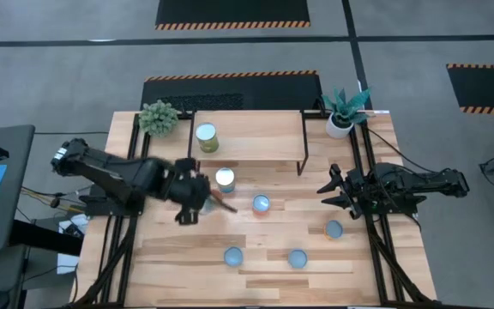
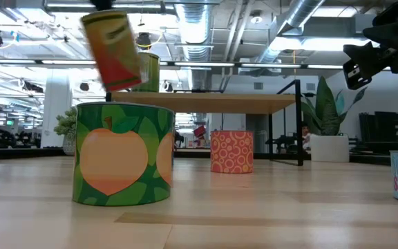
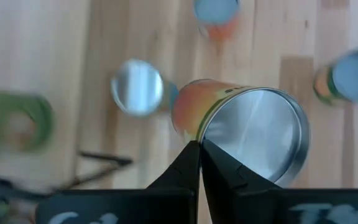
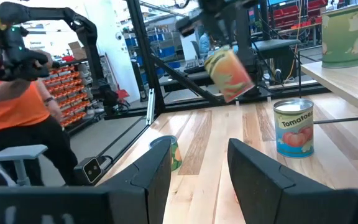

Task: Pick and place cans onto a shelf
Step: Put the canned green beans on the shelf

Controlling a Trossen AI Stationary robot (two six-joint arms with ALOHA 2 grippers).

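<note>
My left gripper (image 1: 197,199) is shut on a can with an orange and green label (image 4: 229,73), held above the table in front of the shelf (image 1: 247,142). The can also shows in the low view (image 2: 112,52) and the left wrist view (image 3: 253,137). One can (image 1: 206,137) stands on the shelf. A silver-topped tomato can (image 1: 225,179) stands on the table beside the held one. Several blue-topped cans stand farther forward, one of them (image 1: 261,204) just to the right. My right gripper (image 1: 333,190) is open and empty at the table's right side. My left gripper pinches the can at the rim of its silver end (image 3: 199,144) between its two fingers, which stand almost together. The fingers come from above. The can hangs below them, tilted, clear of the table.
Two potted plants (image 1: 159,118) (image 1: 341,116) stand at the shelf's two ends. Blue-topped cans stand at the front (image 1: 232,256) (image 1: 297,257) and front right (image 1: 334,229). In the right wrist view a person in orange (image 4: 11,93) shows beyond the table.
</note>
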